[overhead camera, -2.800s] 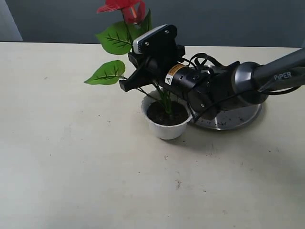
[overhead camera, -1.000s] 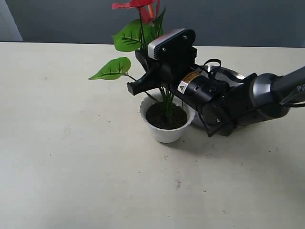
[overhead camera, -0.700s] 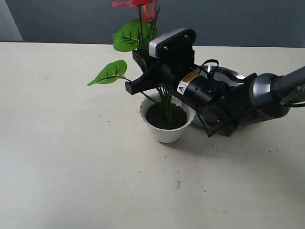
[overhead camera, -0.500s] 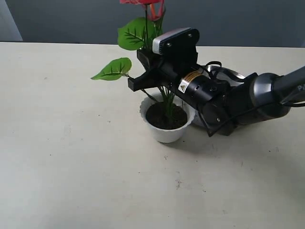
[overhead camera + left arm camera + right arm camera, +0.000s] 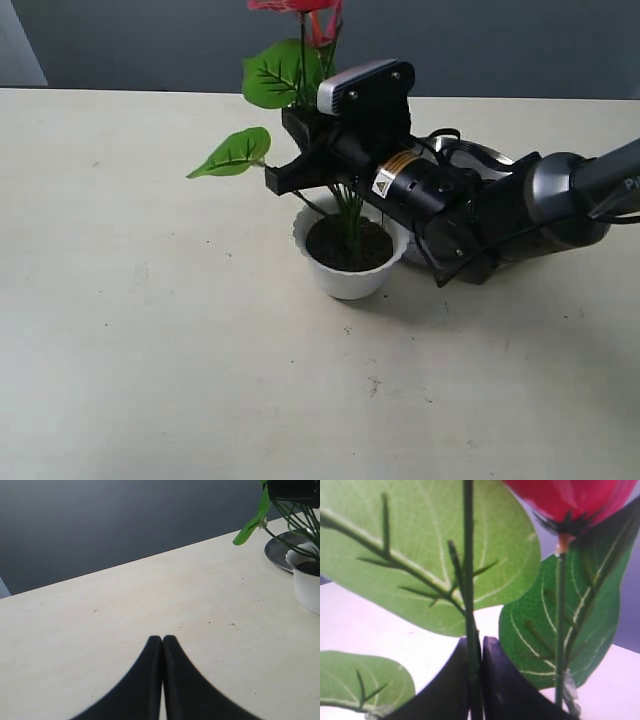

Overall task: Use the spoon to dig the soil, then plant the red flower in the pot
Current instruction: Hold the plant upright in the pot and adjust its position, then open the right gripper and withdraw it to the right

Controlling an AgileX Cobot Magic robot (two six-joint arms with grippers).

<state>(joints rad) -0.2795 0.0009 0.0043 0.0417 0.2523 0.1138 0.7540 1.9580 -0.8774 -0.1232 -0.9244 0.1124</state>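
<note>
Standing upright in soil of pot: red flower, stem pinched by right claw; left claw pressed together.

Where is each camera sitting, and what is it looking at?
Exterior view: off the arms, looking down across the table at the pot and red flower; the right arm shows.
Left wrist view: on the left arm, low over the table; its shut fingers show.
Right wrist view: on the right arm, right against the leaves; its fingers pinch a stem.
The exterior and left wrist views share the pot.
</note>
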